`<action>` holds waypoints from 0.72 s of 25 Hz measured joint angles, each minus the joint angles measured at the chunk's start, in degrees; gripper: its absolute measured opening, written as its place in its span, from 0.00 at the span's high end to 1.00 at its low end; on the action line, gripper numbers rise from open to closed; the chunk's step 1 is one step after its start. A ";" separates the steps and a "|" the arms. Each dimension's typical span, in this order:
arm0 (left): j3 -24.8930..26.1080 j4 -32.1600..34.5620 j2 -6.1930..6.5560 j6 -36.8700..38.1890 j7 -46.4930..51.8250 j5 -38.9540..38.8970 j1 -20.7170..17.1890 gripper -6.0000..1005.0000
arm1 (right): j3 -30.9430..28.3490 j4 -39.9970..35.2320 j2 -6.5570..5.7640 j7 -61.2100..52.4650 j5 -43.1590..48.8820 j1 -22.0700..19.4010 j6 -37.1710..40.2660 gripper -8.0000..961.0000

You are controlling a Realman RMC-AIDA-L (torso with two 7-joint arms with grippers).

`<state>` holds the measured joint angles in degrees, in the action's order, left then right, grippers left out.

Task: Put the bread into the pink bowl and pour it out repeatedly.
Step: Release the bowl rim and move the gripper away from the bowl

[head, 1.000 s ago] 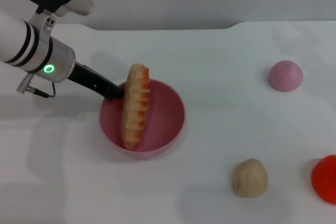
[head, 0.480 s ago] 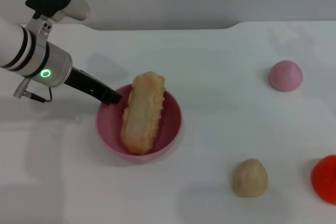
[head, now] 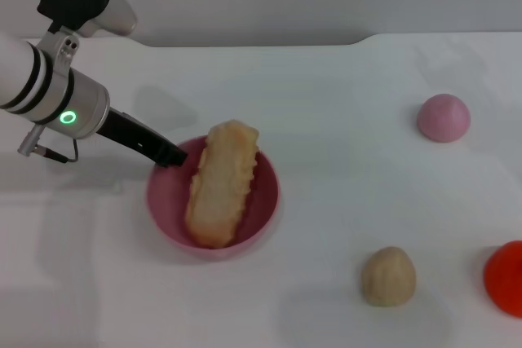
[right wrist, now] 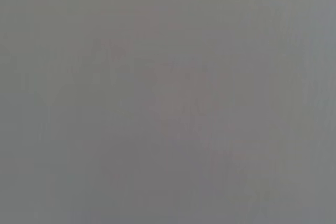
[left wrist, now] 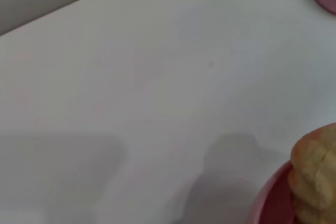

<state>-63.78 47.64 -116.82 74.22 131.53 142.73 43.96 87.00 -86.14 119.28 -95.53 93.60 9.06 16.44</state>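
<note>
From the head view I have the bowl (head: 214, 198) sitting on the white surface (head: 342, 226), and I will place everything else from it. The bread (head: 221, 183) lies inside it, pale side up, running from the near rim to the far rim, with its far end poking up above the rim. My left gripper (head: 170, 156) is at the bowl's far-left rim, its dark fingers reaching down from the silver wrist and touching the rim; it looks clenched on that edge of the bowl, though the fingertips are partly hidden against the pink wall, so I read the grip from contact only. The left wrist view gives me just a slice of the bowl (left wrist: 273, 200) with the bread's end (left wrist: 315, 174) above it, plus bare surface beyond, and none of the gripper's own fingers. To the bowl's right and well apart from it, a small pink dome (head: 444, 117) sits on the far side, and a round tan bun (head: 388, 275) sits on the near side. Farther right than the bun, a red object (head: 506, 277) is cut off by the frame edge. The right gripper is not visible to me anywhere; the right wrist view shows only flat grey.
</note>
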 joint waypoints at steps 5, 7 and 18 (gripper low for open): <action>-0.01 0.38 -0.14 0.07 -0.08 -0.01 -0.29 0.86 | 0.14 0.00 0.06 0.00 0.00 -0.01 0.02 0.42; -0.02 0.38 -0.17 0.07 -0.04 -0.01 -0.29 0.86 | 0.18 0.00 0.07 0.00 0.00 -0.01 0.04 0.42; 1.03 2.97 -0.31 0.08 1.01 -0.24 -0.50 0.61 | 0.57 0.79 0.07 0.00 0.00 -0.01 0.18 0.42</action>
<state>-62.75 50.61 -117.13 74.30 132.54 142.49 43.46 87.57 -85.34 119.36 -95.53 93.60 9.06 16.62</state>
